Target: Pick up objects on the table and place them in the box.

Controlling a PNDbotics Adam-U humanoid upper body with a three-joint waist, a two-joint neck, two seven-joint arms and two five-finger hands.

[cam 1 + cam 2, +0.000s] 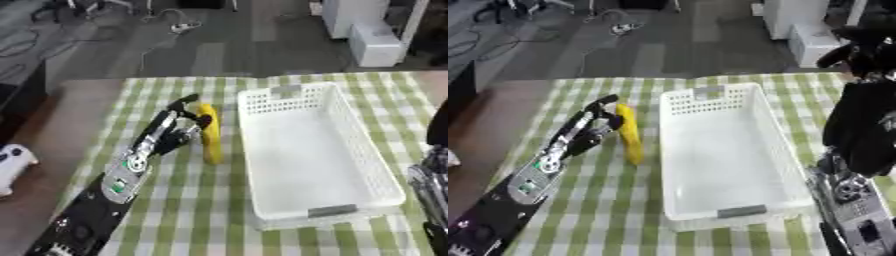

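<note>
A white box (719,165) lies on the green-checked surface (623,220), nothing showing inside it. Just left of it lies a yellow banana (630,132), lengthwise near to far. The left hand (598,125) hovers by the banana's far part, fingers curled at it. The right hand (868,125) hangs right of the box.

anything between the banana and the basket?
Nothing. Only a bare strip of checked tablecloth separates the banana from the white basket, clearest in the left eye view. The left robot hand is on the banana's other side.
</note>
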